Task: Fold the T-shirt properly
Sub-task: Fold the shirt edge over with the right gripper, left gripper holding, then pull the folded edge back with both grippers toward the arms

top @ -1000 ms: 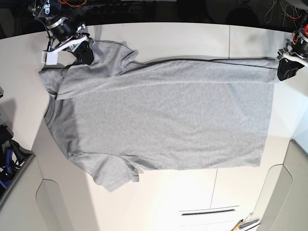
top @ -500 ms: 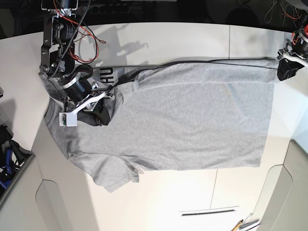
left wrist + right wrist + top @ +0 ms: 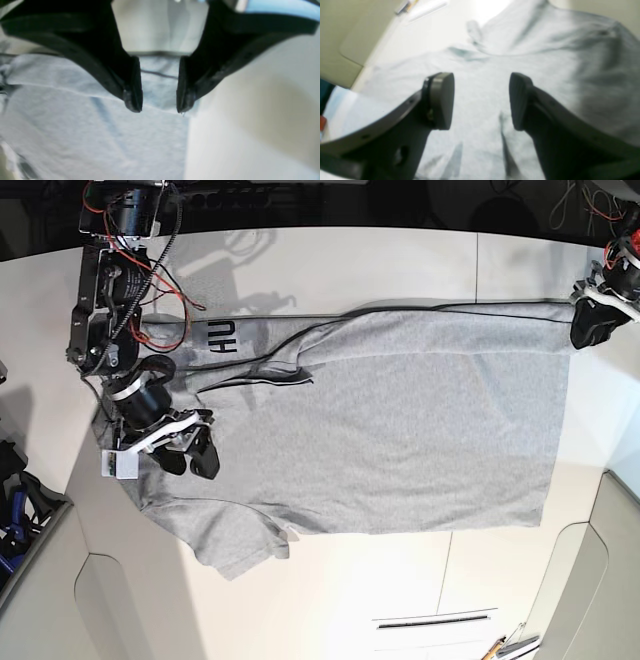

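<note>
You've got the large light heather-grey short-sleeved cotton T-shirt (image 3: 400, 420) lying flat on the white table (image 3: 420, 265), plain side up, collar end at the left, hem at the right. Its far-left part is folded over toward you, so a strip of the underside w/ bold black block lettering (image 3: 221, 337) shows at the far edge. One sleeve (image 3: 240, 540) sticks out at the near left.

Your right gripper (image 3: 190, 458) is over the left part of the shirt, near the collar end. In the right wrist view (image 3: 481, 100) its fingers (image 3: 441, 100) are spread apart w/ nothing between them, only grey cloth beneath; can't tell if the tips touch the fabric.

Your left gripper (image 3: 590, 328) sits at the far-right corner of the shirt, at the hem. In the left wrist view (image 3: 158, 100) its fingers (image 3: 133, 85) stand parted w/ a clear gap, poised over the hem corner just beside bare table (image 3: 250, 125). No cloth pinched between them as far as the view shows, though the pic is blurry.

Near right on the table: a thin dark slot (image 3: 435, 618), and small tools (image 3: 512, 645) at the near edge.
</note>
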`<action>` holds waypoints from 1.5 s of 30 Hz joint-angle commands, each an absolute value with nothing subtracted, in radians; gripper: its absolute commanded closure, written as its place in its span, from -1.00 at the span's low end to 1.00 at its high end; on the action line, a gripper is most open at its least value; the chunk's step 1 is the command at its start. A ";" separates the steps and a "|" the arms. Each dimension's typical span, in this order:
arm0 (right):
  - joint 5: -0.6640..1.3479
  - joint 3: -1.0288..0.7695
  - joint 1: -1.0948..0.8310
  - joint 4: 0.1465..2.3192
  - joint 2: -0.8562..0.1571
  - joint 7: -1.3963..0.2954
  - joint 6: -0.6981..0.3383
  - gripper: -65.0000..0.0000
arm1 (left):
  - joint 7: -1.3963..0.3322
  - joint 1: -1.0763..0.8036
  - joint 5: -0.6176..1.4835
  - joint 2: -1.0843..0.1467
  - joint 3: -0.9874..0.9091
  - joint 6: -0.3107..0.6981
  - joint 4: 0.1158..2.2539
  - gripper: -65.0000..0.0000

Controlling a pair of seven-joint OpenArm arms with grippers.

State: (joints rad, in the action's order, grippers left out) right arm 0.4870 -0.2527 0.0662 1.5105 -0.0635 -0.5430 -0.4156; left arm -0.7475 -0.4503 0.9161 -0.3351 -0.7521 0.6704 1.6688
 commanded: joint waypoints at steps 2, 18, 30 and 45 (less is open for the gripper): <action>0.516 -0.284 0.085 1.579 -0.070 -0.595 -0.435 0.24 | -0.731 -0.446 0.981 -0.352 -0.759 0.698 1.684 0.25; 0.420 -0.371 -0.112 1.662 -0.138 -0.722 -0.430 1.00 | -0.730 -0.364 0.664 -0.352 -0.490 0.619 1.684 1.00; 0.305 -0.372 -0.282 1.660 -0.223 -0.637 -0.355 1.00 | -0.758 -0.409 0.592 -0.352 -0.489 0.535 1.681 1.00; 0.307 -0.373 -0.388 1.660 -0.239 -0.694 -0.355 1.00 | -0.768 -0.558 0.588 -0.352 -0.490 0.535 1.681 1.00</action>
